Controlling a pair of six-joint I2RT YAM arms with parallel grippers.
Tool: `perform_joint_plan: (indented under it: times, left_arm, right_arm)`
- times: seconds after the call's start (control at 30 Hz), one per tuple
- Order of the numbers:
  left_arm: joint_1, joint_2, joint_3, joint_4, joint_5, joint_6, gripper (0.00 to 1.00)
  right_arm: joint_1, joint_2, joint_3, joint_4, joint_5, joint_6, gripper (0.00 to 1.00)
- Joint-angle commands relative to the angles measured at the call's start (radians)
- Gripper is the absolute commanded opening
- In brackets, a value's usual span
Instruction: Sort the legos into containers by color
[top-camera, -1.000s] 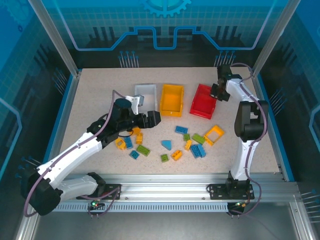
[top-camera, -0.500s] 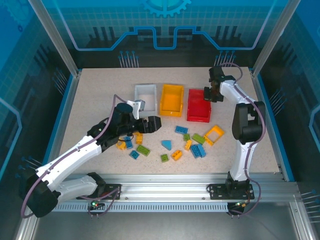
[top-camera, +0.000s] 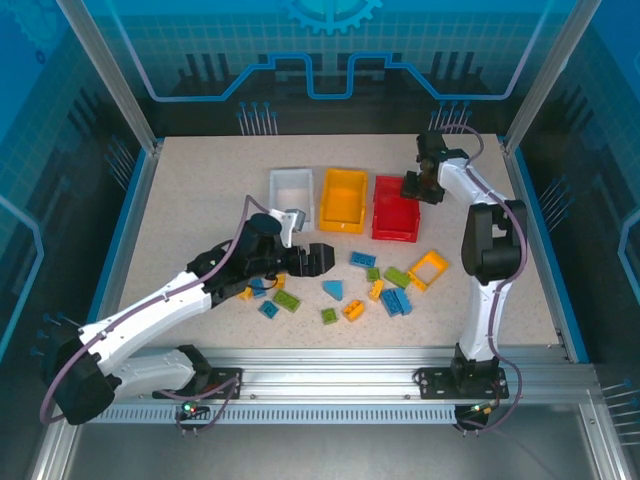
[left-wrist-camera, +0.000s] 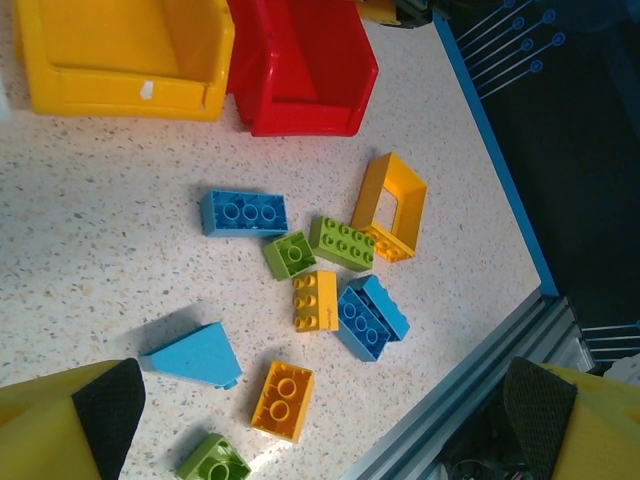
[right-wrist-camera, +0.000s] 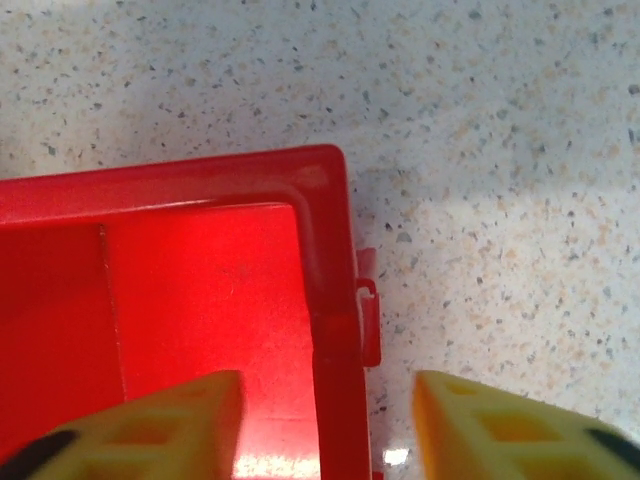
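All the legos (top-camera: 332, 290) that can be seen lie loose on the worktop (top-camera: 180, 200), scattered between its near edge and the row of containers, so the sorting looks barely begun. The left gripper (top-camera: 312, 258) hangs over the left part of the scatter with its jaws spread wide and nothing between them. Its wrist view looks down on a blue wedge (left-wrist-camera: 195, 355), lime green blocks and orange-yellow pieces. The step in hand appears to be choosing a brick. The next move calls for lowering squarely over one piece that stands apart from its neighbours, since several bricks touch.

Further back stand the white bin (top-camera: 291, 190), the orange-yellow bin (top-camera: 344, 195) and the red bin (right-wrist-camera: 330, 250), side by side towards the far edge. The right gripper (top-camera: 412, 187) sits at the red bin's far right corner, jaws apart and straddling its side wall without pinching it. It would need to lift clear before fetching bricks.

A few bricks near the left arm (top-camera: 170, 295) are partly covered by it. The wrist views cut off most of each bin, so their contents cannot be fully checked. Neither right finger touches the wall.
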Motion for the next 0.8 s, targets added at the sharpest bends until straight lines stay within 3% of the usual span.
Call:
perform_joint_plan:
  times: [0.0,0.13,0.47,0.6,0.77]
  left_arm:
    - [-0.036,0.016,0.023,0.035,-0.036,-0.007,0.98]
    - [-0.102,0.038,0.027,0.077,-0.067,-0.005,0.98]
    - [-0.363,0.128,0.005,0.250,-0.232,-0.007,0.96]
    - [-0.431,0.154,0.020,0.262,-0.310,-0.003,0.96]
    - [-0.451,0.169,0.028,0.259,-0.362,-0.017,0.95]
  right_arm:
    - [-0.018,-0.143,-0.094,0.029,0.012,0.055,0.59]
    - [-0.060,-0.380,-0.252,0.050,0.046,0.117,0.62]
    - [-0.116,-0.839,-0.846,0.101,-0.038,0.389,0.51]
    - [-0.119,-0.915,-0.994,0.165,-0.065,0.436,0.50]
    - [-0.125,-0.858,-1.054,0.246,-0.122,0.448,0.45]
